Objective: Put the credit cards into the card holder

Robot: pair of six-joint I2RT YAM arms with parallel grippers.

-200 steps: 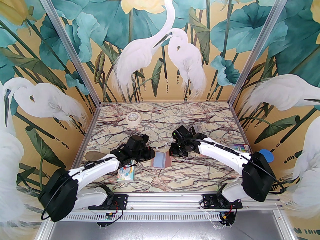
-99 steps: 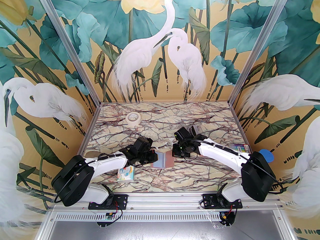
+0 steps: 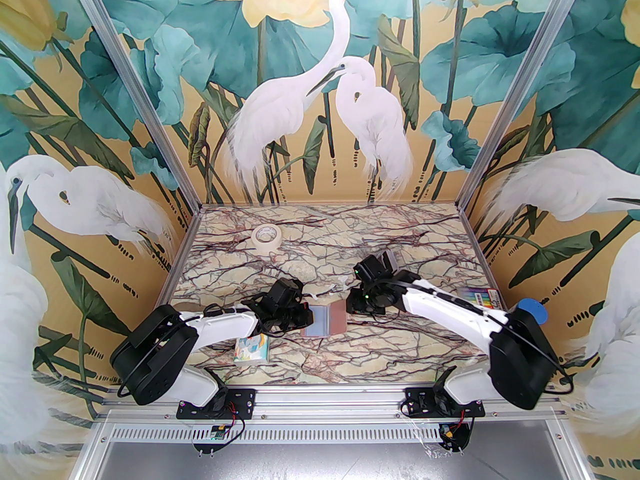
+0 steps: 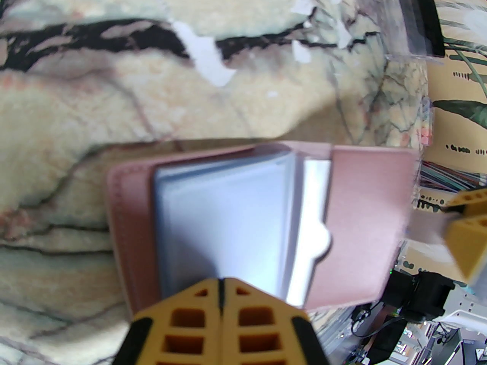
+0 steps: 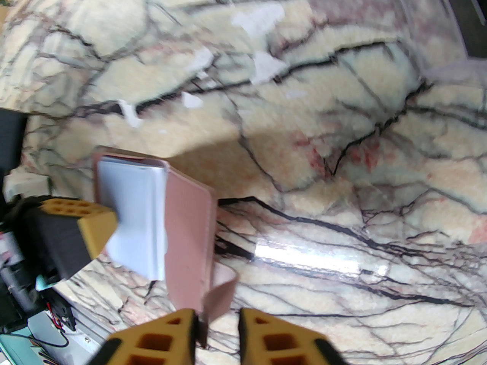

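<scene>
Now right gripper (image 5: 217,319) jaws just parted, strap loose between them. Left gripper (image 4: 221,287) moved in, fully closed, empty, tips over holder (image 3: 325,320) pockets. Holder lies open, bench centre. Insertion next; card (image 4: 418,21) not yet picked.

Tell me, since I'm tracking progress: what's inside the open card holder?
Inside the card holder, a stack of pale blue-grey sleeves and a white notched pocket show, no coloured card. Lower sleeves are covered by the top one, one edge by the left gripper.
</scene>
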